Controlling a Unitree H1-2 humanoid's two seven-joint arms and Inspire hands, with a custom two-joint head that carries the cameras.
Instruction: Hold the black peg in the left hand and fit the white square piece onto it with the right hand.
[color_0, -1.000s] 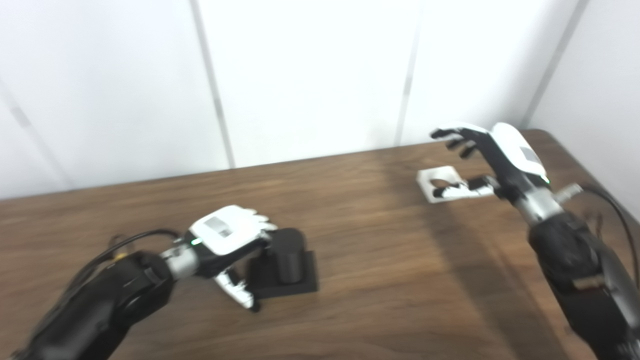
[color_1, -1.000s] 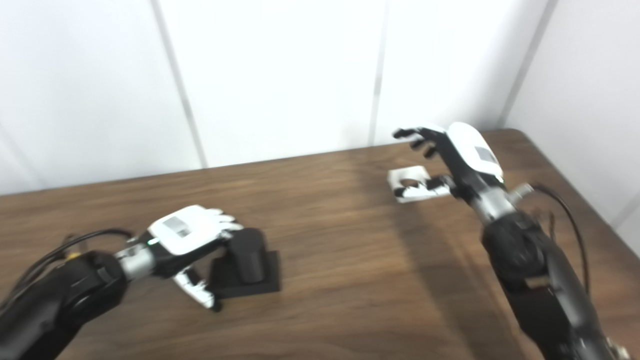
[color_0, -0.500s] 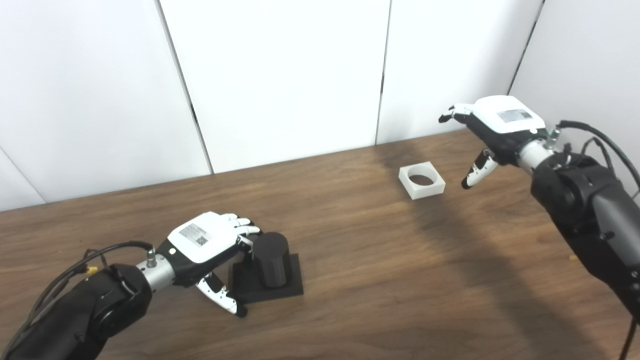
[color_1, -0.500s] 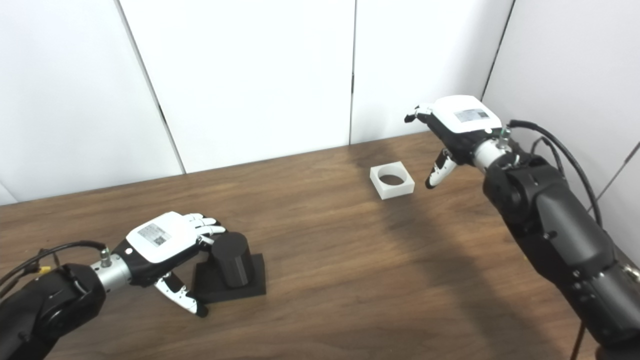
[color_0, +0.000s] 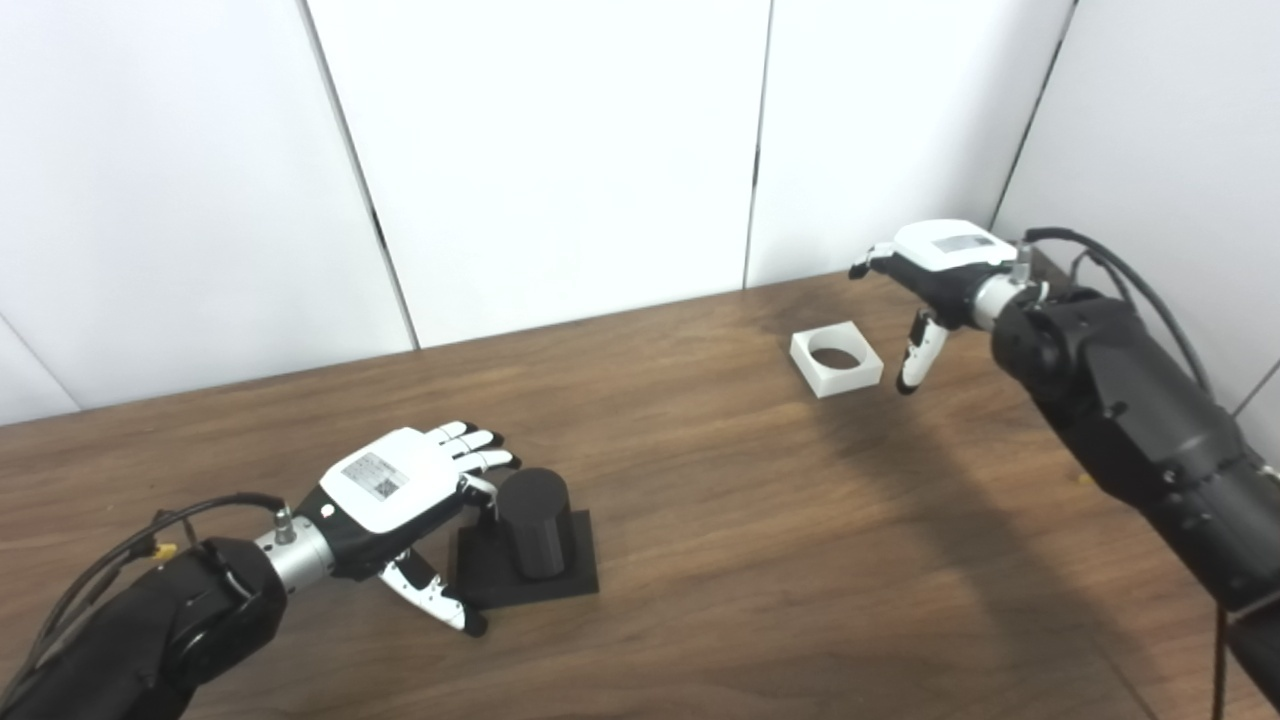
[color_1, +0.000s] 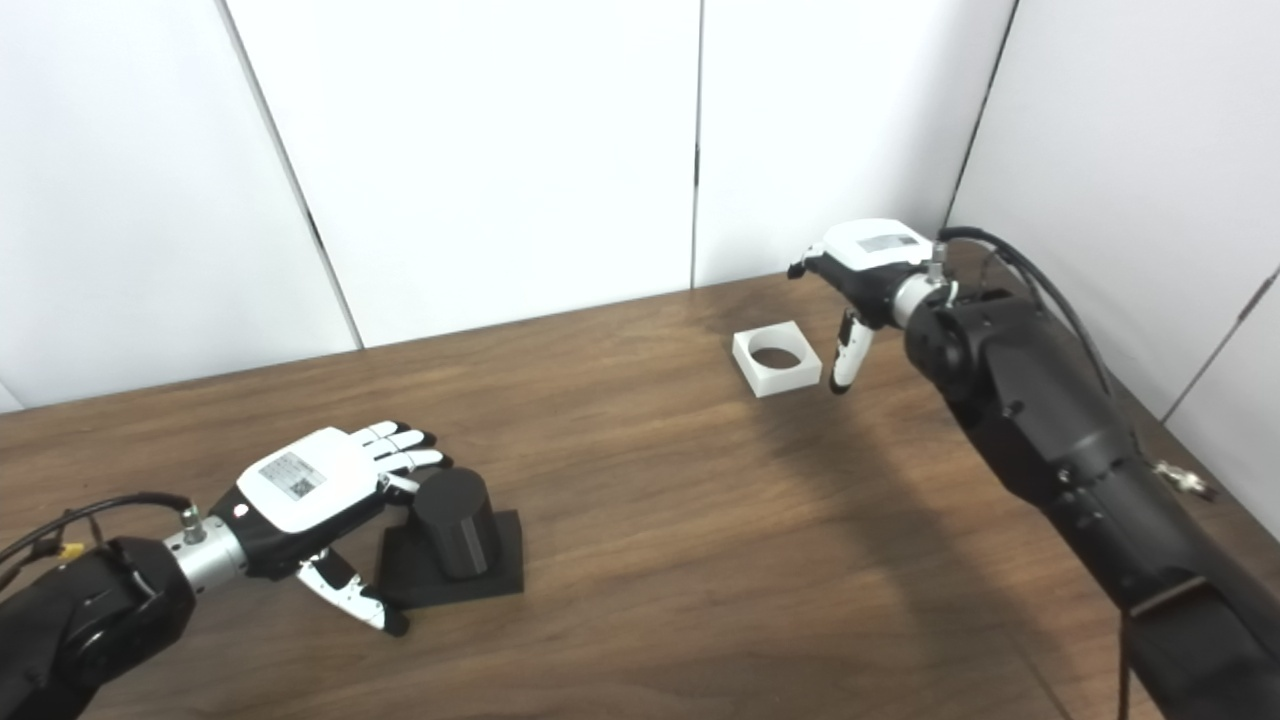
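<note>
The black peg (color_0: 533, 523), a short upright cylinder on a square black base, is shown standing on the wooden table (color_0: 700, 560) just beyond the fingertips of the left hand (color_0: 405, 495). The fingers are spread and extended above and beside the peg's top, with the thumb pointed down along the near edge of the base; nothing is grasped. Whether any fingertip touches the peg cannot be told.

The white square piece (color_0: 836, 358), with its round hole facing up, is shown lying flat on the table, well apart from the peg and just beside the downward-pointing thumb of the right hand (color_0: 935, 270). That hand is held open and empty, its fingers reaching past the far side of the piece.

Compared with half a second ago, the left fingers are seen to have straightened and opened slightly over the peg, and the right thumb has been brought nearer the piece's side. A second ago the view was blurred and differently aimed, so part of the apparent shift is attributed to camera motion. Both grasps are judged to be in preparation, neither yet made.

The right hand's fingertips are largely hidden behind its palm, and both forearms are cut off at the frame edges.
</note>
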